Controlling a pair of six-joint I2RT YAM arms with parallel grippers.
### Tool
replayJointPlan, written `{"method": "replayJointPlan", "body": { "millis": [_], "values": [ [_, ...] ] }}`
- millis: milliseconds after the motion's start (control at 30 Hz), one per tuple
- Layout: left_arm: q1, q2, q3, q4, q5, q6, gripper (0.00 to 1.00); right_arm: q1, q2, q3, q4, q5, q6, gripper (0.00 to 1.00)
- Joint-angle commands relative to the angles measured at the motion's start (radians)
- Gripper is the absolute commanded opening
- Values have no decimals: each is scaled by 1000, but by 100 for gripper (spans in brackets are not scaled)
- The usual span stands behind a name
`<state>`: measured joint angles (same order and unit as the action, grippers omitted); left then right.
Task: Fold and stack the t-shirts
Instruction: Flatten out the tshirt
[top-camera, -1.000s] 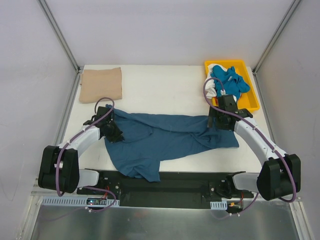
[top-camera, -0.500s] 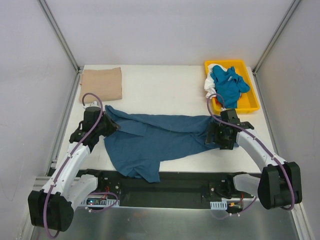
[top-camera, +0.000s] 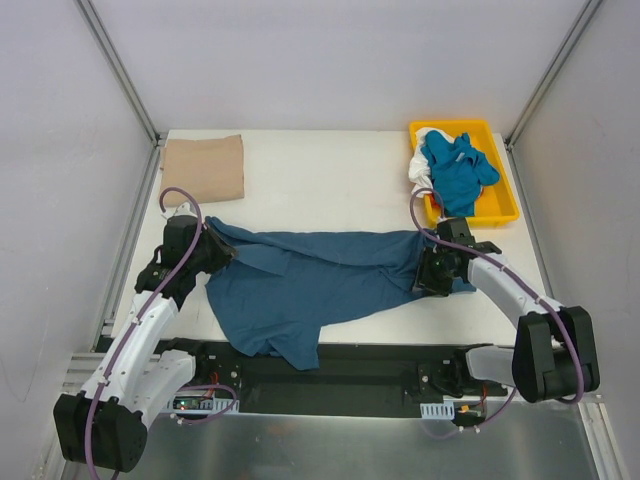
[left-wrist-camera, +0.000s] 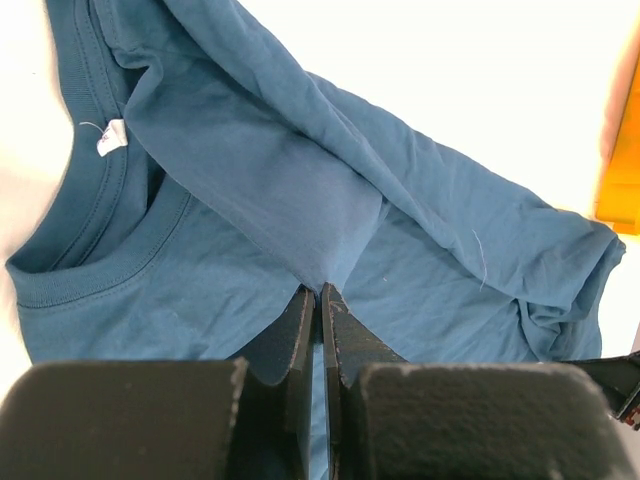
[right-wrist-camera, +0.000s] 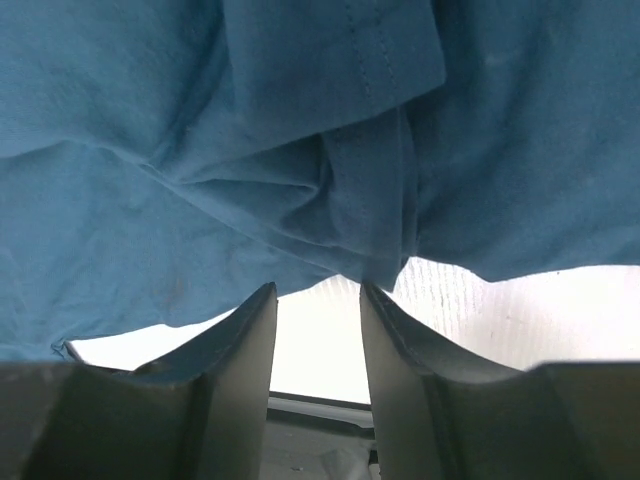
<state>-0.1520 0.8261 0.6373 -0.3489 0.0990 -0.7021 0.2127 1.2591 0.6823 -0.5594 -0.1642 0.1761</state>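
T-shirts: teal one, tan one, blue one, white one

No readable text anywhere I can see; the little white tag in the dark blue t-shirt collar is too small to make out.

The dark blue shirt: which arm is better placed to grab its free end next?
Right. The right pincer sits at the right end of the dark blue shirt, jaws apart, cloth edge just before them. The left pincer is shut on the opposite end, near the collar.
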Motion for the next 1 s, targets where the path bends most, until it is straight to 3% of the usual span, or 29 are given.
{"method": "replayJointPlan", "body": {
  "millis": [0, 200, 467, 667, 700, 767, 800, 967],
  "values": [
    [-11, -21, 9, 2, -13, 9, 0, -4, 17, 19, 26, -15, 3, 44],
    [-11, -24, 13, -2, -10, 12, 0, -3, 68, 23, 42, 26, 11, 53],
    [-9, -25, 10, -2, -10, 9, 0, -3, 97, 37, 15, 141, 23, 53],
    [-9, -25, 12, -5, -10, 10, 0, 1, 132, 36, 49, 192, 57, 34],
    [-9, -27, 12, -5, -12, 12, 0, 1, 135, 36, 59, 189, 57, 24],
    [-11, -27, 12, -7, -15, 12, 0, 5, 126, 37, 75, 183, 59, 13],
    [-9, -30, 12, -9, -16, 12, 0, 8, 120, 43, 76, 186, 57, 2],
    [-9, -39, 15, -12, -22, 13, 0, 24, 2, 54, 64, 230, 27, 1]
  ]
}}
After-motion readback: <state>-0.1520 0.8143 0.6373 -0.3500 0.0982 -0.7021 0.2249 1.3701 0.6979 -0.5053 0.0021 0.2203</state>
